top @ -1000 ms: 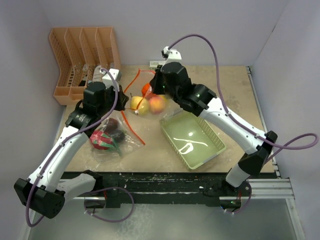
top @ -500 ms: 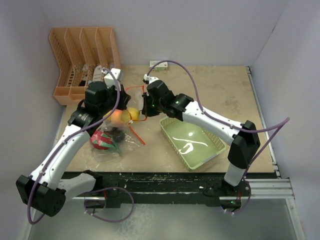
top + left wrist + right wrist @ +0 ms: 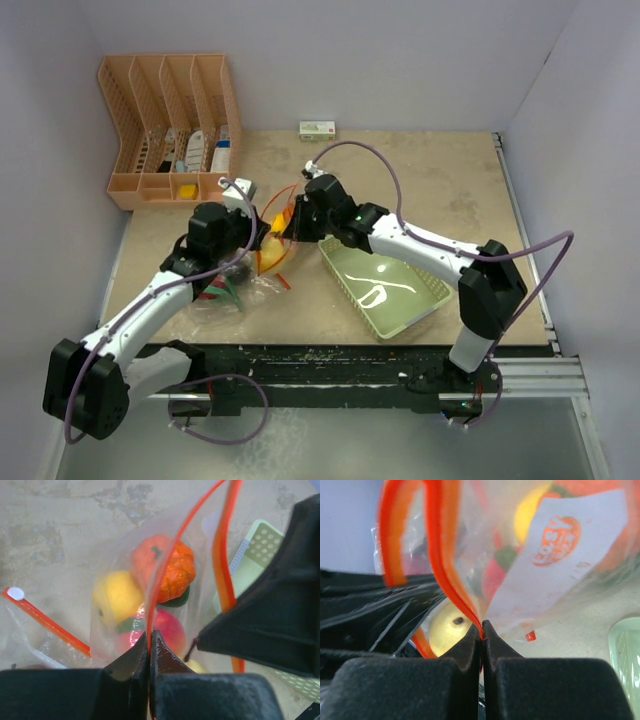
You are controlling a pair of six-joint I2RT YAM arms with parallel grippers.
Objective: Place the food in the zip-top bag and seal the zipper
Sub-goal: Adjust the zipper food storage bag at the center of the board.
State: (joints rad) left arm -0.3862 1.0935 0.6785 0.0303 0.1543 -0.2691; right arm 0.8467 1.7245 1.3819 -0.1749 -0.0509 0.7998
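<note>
On zip-top bag (image 3: 485, 525): white label (image 3: 555, 550), writing illegible.

Zipper (image 3: 443, 565) blurred against the right wrist lens; orange organizer (image 3: 128, 110) contents indistinctly small.

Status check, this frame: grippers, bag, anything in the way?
Both shut on the zipper: left gripper, right gripper. Mouth of zip-top bag open, toy pumpkin and other food inside. Pale green tray alongside, not blocking.

Top external: high behind my bases, down on the whole worktop (image 3: 430, 180).
Left wrist: close above the zip-top bag (image 3: 130, 555), facing down.
Right wrist: against that bag, tilted down.
Shared: the bag.
</note>
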